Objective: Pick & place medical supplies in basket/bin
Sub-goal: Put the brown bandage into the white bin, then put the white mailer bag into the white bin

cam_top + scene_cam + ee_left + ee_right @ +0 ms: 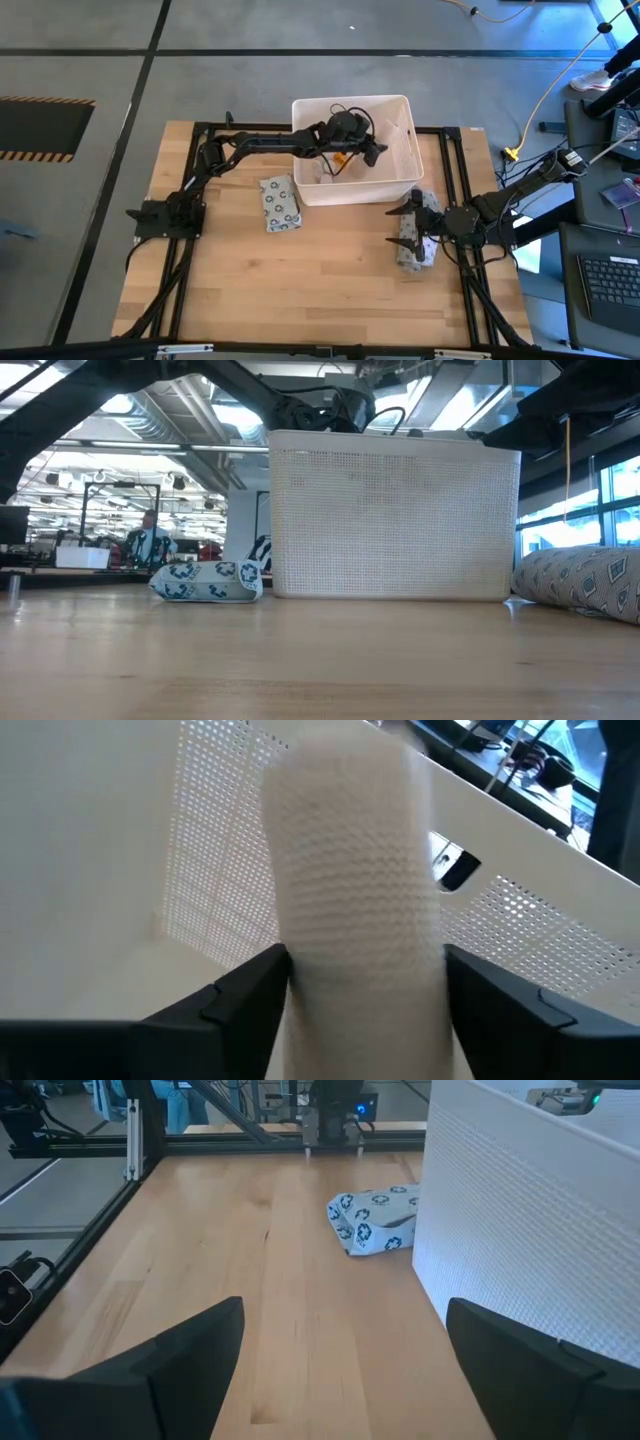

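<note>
Standing toward the table's [300,300] far edge, near its middle: white basket [400,178], tall perforated walls, slot handle [455,869] cut in one side. Reaching in over its near-left rim, left gripper [345,152], with something small and orange [340,158] just beside it inside; contents otherwise hard to make out from above. Between the left gripper's fingers [235,1005], upright inside the basket: white woven roll [355,920], each finger close against a side; gripping or just loosened, cannot tell. Lying just left of the basket, near its near-left corner: flat grey packet [280,203] printed with dark circular motifs, no readable writing. Resting near the table's right edge: second patterned packet [418,243], with right gripper [408,226] over it, jaws spread wide, holding nothing.
</note>
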